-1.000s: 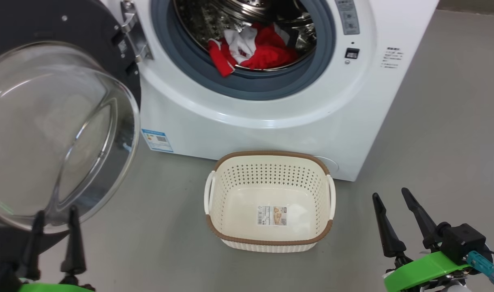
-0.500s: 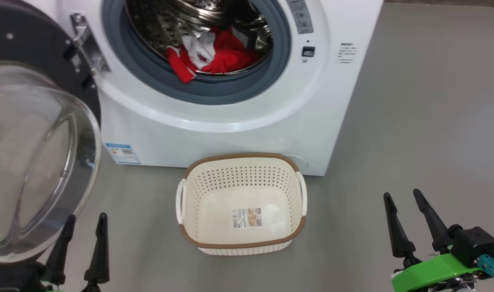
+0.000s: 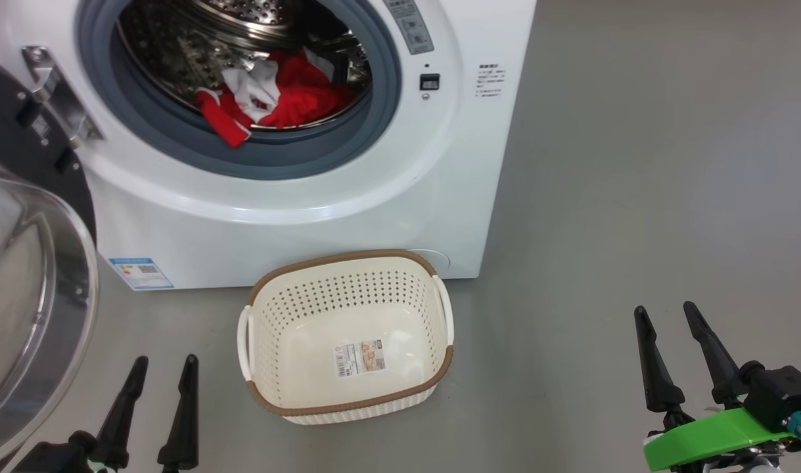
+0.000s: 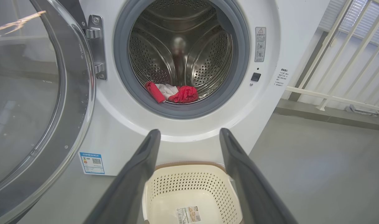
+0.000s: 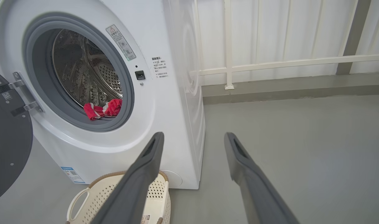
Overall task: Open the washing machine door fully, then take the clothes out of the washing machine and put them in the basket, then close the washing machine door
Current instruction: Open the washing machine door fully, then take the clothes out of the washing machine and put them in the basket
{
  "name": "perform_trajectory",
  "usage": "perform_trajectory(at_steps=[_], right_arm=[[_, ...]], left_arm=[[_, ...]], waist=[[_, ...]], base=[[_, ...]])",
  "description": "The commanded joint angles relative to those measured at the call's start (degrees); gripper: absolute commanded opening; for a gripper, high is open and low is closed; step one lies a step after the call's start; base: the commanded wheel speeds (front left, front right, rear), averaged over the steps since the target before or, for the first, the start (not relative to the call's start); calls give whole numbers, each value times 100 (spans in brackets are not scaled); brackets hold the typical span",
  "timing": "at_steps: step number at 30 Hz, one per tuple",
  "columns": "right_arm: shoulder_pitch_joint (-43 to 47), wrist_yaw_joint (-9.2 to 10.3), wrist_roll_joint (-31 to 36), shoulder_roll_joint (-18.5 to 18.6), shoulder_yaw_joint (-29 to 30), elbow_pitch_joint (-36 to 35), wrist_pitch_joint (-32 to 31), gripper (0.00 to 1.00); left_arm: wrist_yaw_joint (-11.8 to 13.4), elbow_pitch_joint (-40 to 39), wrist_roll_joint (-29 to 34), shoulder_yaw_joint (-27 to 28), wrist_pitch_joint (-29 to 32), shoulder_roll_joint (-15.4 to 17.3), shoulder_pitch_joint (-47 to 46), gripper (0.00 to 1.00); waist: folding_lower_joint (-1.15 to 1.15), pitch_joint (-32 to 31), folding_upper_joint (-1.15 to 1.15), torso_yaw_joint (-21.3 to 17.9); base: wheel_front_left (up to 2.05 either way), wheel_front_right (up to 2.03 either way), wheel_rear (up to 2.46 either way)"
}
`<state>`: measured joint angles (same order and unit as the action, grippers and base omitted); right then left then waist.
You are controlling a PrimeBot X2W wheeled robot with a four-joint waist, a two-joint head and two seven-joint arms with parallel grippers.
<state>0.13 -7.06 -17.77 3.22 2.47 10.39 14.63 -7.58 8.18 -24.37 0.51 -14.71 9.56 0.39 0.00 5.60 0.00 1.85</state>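
Observation:
The white washing machine (image 3: 295,223) stands ahead with its door (image 3: 25,295) swung open to the left, glass bowl bulging toward me. Red and white clothes (image 3: 269,98) lie at the front of the steel drum, one red piece over the grey gasket; they also show in the left wrist view as clothes (image 4: 173,93) and in the right wrist view as clothes (image 5: 103,109). The empty cream basket (image 3: 295,410) sits on the floor before the machine. My left gripper (image 3: 165,363) is open at the lower left, beside the door. My right gripper (image 3: 666,311) is open, low at the right, over bare floor.
Grey floor (image 3: 637,197) spreads wide to the machine's right. A white railing (image 5: 270,63) and a low kerb run along the wall behind. A blue label (image 3: 141,272) sits low on the machine's front.
The camera has swung right: machine, door and basket have slid left in the head view. The left gripper now shows further from the door's glass. Both grippers stay open.

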Motion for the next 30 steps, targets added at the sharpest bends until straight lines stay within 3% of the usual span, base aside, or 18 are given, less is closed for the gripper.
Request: perform_trajectory(at_steps=[1,30], right_arm=[[-12,-43,-17,32,-88,-173,37,100],[-52,-43,2,-7,-6,-211,37,100]], left_arm=[[9,-161,-42,159,-29,111,-92,100],[9,-241,-168,40,-29,197,-222,100]], waist=[[0,16,0,-117],[0,88,0,-210]], base=[[0,0,0],[0,0,0]])
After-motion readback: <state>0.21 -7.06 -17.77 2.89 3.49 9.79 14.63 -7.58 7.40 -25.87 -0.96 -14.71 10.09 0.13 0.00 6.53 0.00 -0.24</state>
